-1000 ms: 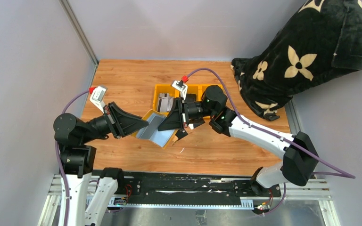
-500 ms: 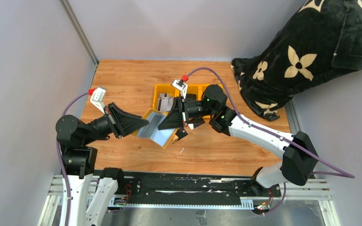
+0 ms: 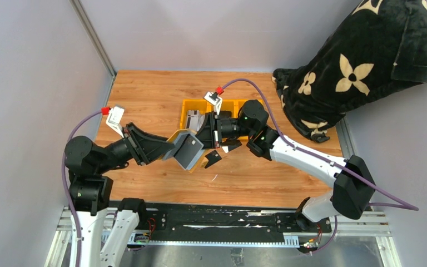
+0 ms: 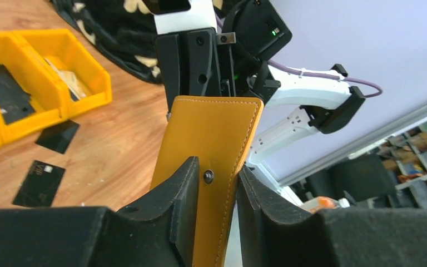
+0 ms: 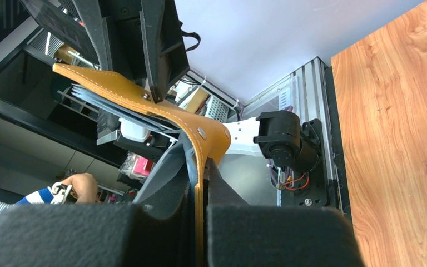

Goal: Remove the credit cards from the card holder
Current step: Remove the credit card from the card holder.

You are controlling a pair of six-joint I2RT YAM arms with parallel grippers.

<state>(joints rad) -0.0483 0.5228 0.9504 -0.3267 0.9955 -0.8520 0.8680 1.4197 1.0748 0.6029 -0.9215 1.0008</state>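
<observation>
The mustard-yellow card holder [image 3: 188,149] hangs above the table, held between both grippers. My left gripper [image 3: 173,149] is part open around its left flap, and the snap button shows between the jaws in the left wrist view [image 4: 216,183]. My right gripper [image 3: 204,139] is shut on the other flap, pinched thin in the right wrist view [image 5: 200,183]. The holder's leather outside [image 4: 211,133] faces the left wrist camera. Two black credit cards [image 3: 212,159] [image 3: 231,146] lie flat on the wood to the right of the holder. They also show in the left wrist view [image 4: 40,182] [image 4: 58,136].
Yellow plastic bins [image 3: 192,118] stand just behind the grippers, with dark and grey items inside. A black blanket with cream flowers [image 3: 356,61] is heaped at the back right. Grey walls close in the table on the left and at the back.
The holder was spread open, with its grey-blue lining facing up. It is now folded more upright. My left gripper has moved only slightly.
</observation>
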